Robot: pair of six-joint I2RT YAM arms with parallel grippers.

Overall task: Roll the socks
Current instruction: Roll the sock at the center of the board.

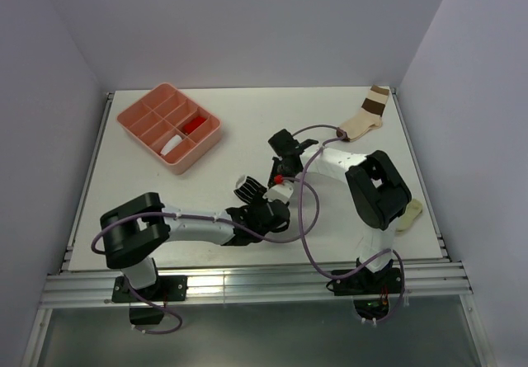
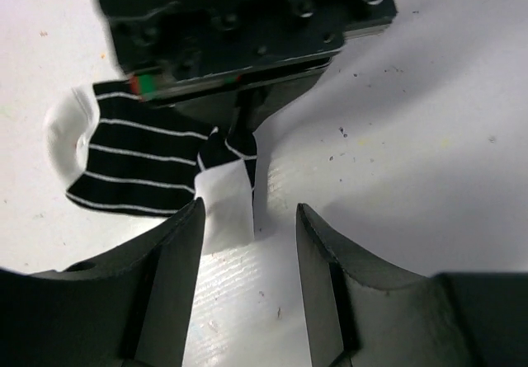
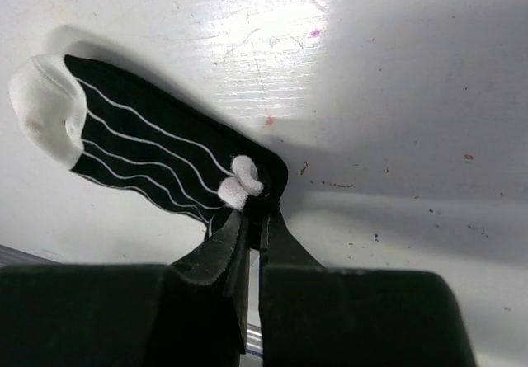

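**White table (image 1: 247, 111), striped sock pinned at centre**

The right gripper (image 3: 256, 218) is clamped tight on one end of the black-and-white striped sock (image 3: 157, 148), which lies mid-table. The left gripper (image 2: 247, 218) faces it, jaws apart, the sock's white patch between them. Far left, the pink divided tray (image 1: 205, 148) holds a white sock (image 1: 171, 145) and a red item (image 1: 195, 124). Far right lies a cream brown-banded sock (image 1: 367, 111).

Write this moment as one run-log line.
object: striped sock on table | right fingers: shut on its edge | left fingers: open, at its white patch
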